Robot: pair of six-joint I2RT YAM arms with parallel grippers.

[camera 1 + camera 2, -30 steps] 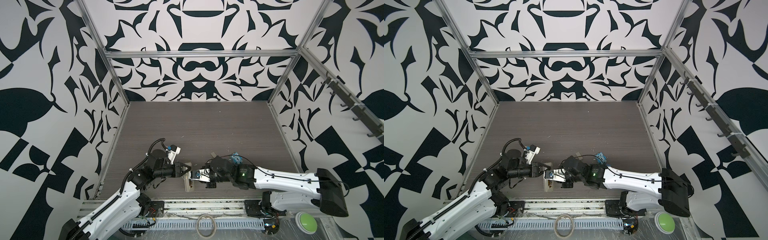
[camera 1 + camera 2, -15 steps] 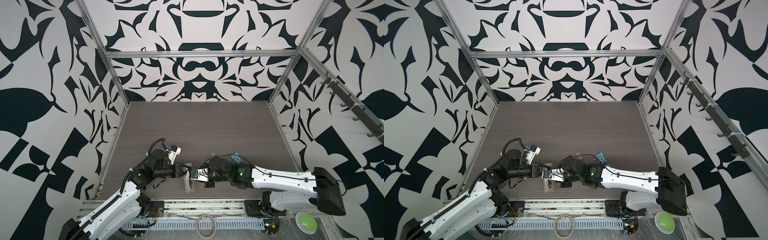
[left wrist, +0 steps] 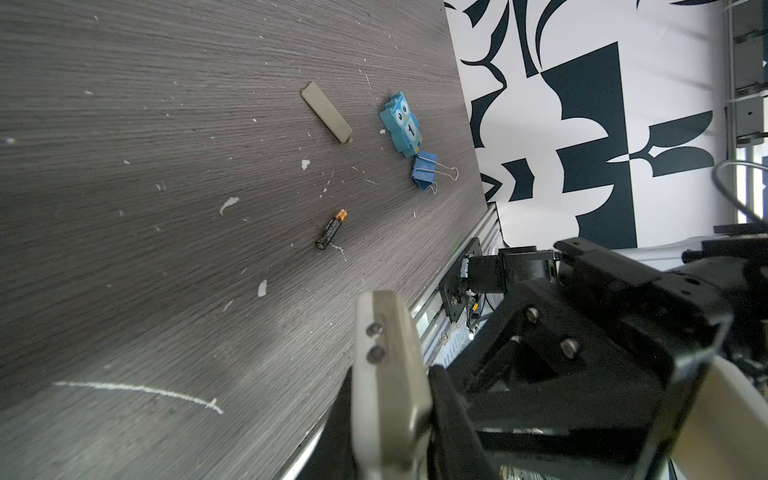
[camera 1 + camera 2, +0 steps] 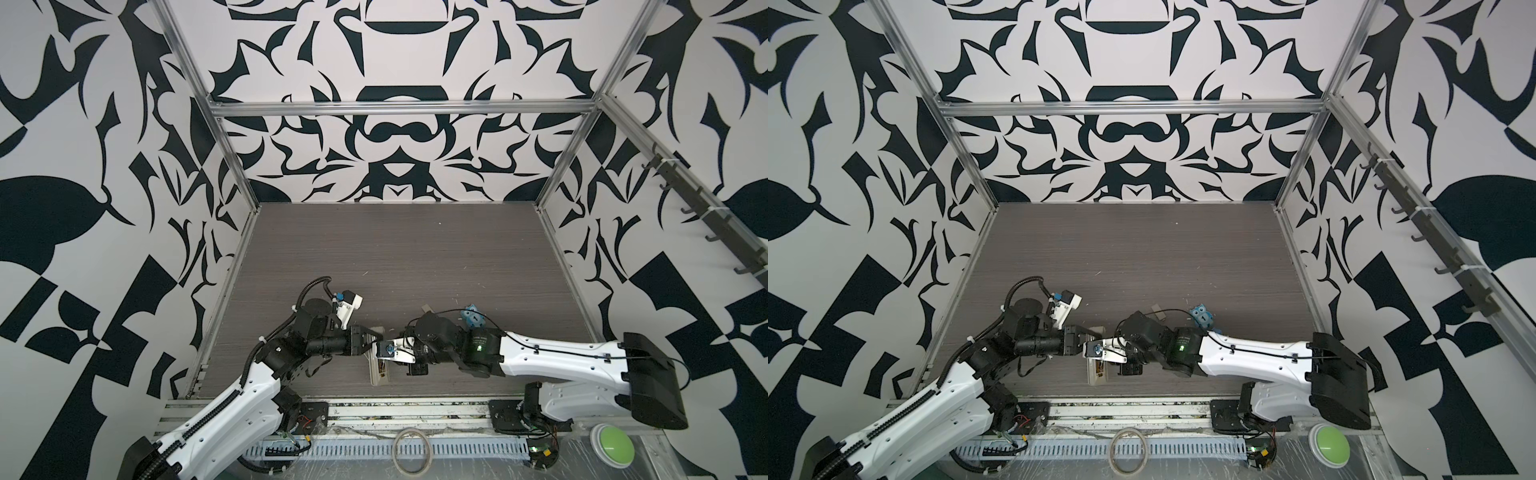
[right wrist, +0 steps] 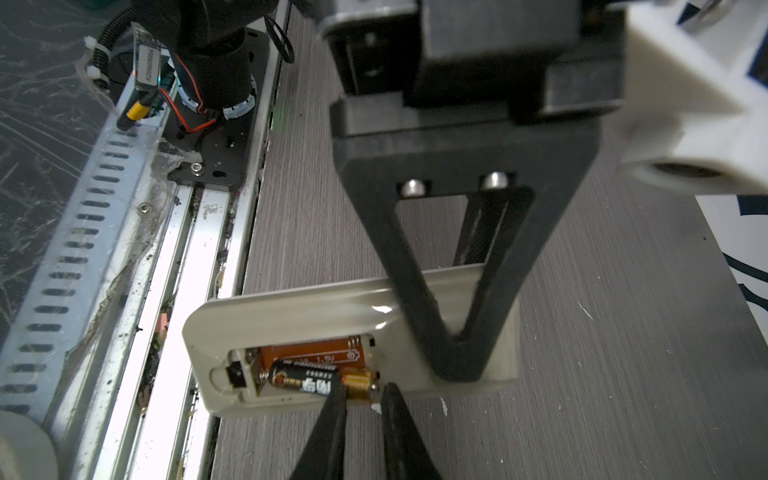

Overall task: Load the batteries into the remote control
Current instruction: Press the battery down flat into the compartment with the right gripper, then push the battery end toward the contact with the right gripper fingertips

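Right wrist view gives the best look at the remote control (image 5: 291, 316). It is held up off the counter (image 4: 415, 257) near the front edge, its back toward my right hand, a plain beige-grey shell with its battery bay uncovered and an orange liner showing inside. One battery (image 5: 299, 378), black with a gold end, sits in a slot of the bay with its dark end at the spring, apparently not fully down.

My left hand (image 5: 457, 357) is closed on the remote's shell just beside the bay. I judge that this holds the shell steady in the air while I push.

My right hand (image 5: 362, 384) has its fingertips a narrow gap apart at the battery's gold end. I cannot tell whether they pinch the cell or only press it.

Left wrist view shows the second battery (image 3: 331, 230) lying loose on the counter. A beige strip (image 3: 326, 113), probably the bay cover, lies there too, as does a blue owl figure (image 3: 401, 124) just beside a blue binder clip (image 3: 424, 170).
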